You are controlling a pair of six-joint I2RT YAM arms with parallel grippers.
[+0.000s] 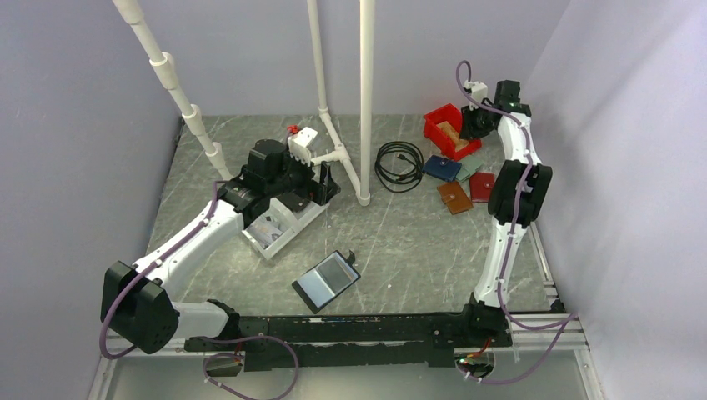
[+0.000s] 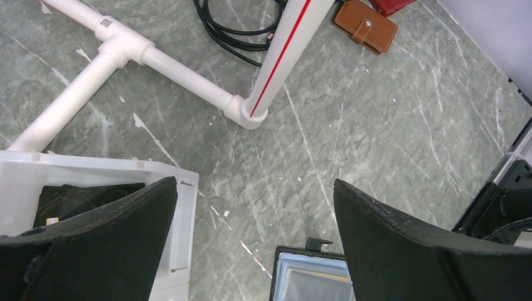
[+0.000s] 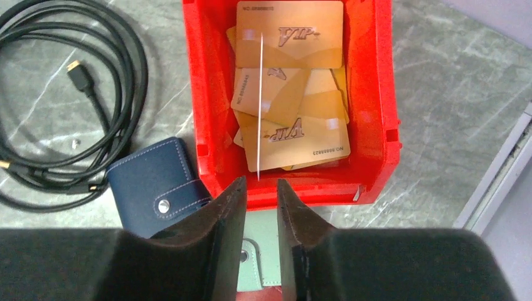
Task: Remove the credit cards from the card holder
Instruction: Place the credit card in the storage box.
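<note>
The card holder (image 1: 327,279) lay opened flat on the grey table (image 1: 400,242), near the arms and a little left of centre, its pale window facing up and no claw touching it. The left gripper (image 2: 254,187) hung released, jaws spread wide with nothing between them. It sat above bare table, just right of a white bin (image 2: 94,166) and just beyond the holder's far edge. Far to the right, the right gripper (image 3: 261,185) hovered over the near wall of a red bin (image 3: 376,94). Its jaws were parted by a narrow gap. One thin card (image 3: 259,106) stood edge-on just past the fingertips, in line with that gap and not visibly pinched by either finger. Several gold credit cards (image 3: 292,135) lay piled loosely inside the red bin. A dark blue wallet (image 3: 157,182) sat just left of the bin, with a coiled black cable (image 3: 37,94) further left. A brown wallet (image 2: 364,24) lay nearer.
</note>
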